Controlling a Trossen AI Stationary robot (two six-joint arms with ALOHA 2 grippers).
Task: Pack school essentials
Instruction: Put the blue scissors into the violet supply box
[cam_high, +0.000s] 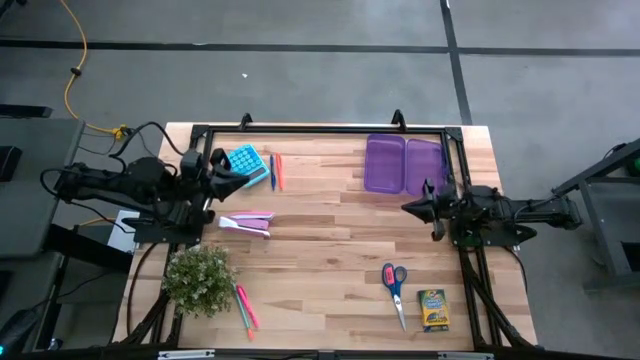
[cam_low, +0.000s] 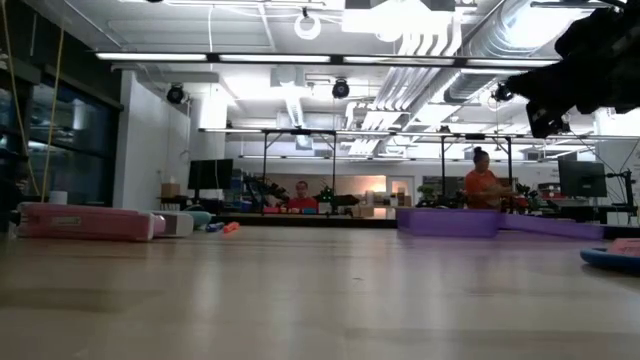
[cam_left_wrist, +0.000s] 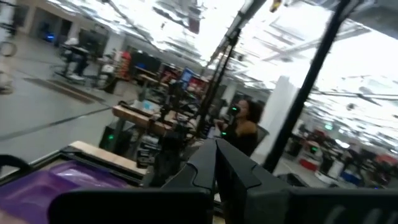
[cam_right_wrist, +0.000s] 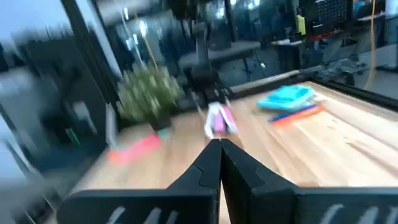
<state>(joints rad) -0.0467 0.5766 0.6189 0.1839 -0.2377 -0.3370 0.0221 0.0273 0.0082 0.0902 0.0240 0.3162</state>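
1. We find the scissors and the crayon box near the table's front right corner, at about 5 o'clock from its centre.
2. We see orange and blue pens beside a blue calculator at 11 o'clock; pink and green pens lie at 7 o'clock, just beside the potted plant.
3. We note the open purple case at 1 o'clock.
4. Our right gripper hovers at 3 o'clock, its fingers pressed together, holding nothing.
5. Our left gripper sits at 10 o'clock, fingers likewise closed.
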